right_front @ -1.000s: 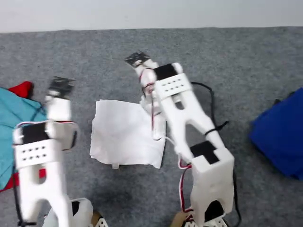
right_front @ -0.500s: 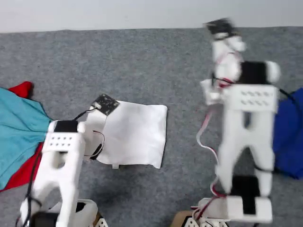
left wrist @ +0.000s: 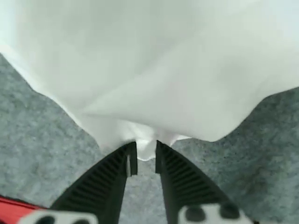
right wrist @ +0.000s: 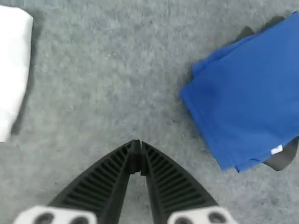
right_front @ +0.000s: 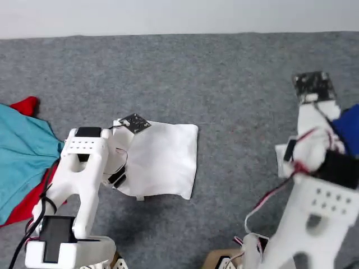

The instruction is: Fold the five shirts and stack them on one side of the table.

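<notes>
The folded white shirt [right_front: 162, 159] lay left of centre on the bench [right_front: 224, 84]. The left pincer [left wrist: 145, 156] had come in and was opening at its left edge. The right pincer [right wrist: 137, 158], pressed together and empty, had swung right towards the blue shirt [right wrist: 247, 93], already folded on the stack.

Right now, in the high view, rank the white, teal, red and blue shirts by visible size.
Largest: white shirt and teal shirt, alike; teal is cut by the edge.
Smallest: red shirt and blue shirt, slivers mostly hidden, so unranked.
</notes>
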Action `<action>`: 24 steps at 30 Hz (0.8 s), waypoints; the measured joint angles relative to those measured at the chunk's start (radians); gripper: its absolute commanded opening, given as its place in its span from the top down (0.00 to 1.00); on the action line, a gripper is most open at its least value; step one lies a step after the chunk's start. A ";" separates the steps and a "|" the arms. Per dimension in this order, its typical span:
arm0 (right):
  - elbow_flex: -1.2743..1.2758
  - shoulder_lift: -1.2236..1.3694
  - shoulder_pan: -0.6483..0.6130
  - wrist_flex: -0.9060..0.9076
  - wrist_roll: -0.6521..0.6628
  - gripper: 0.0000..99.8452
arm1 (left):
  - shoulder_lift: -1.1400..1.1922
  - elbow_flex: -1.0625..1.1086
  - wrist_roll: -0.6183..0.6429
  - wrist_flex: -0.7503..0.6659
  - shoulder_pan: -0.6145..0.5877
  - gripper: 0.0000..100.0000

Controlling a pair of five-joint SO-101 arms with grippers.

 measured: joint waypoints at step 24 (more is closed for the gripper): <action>0.155 -0.196 0.008 -0.041 0.037 0.99 | 0.000 0.000 -0.008 0.026 0.058 0.91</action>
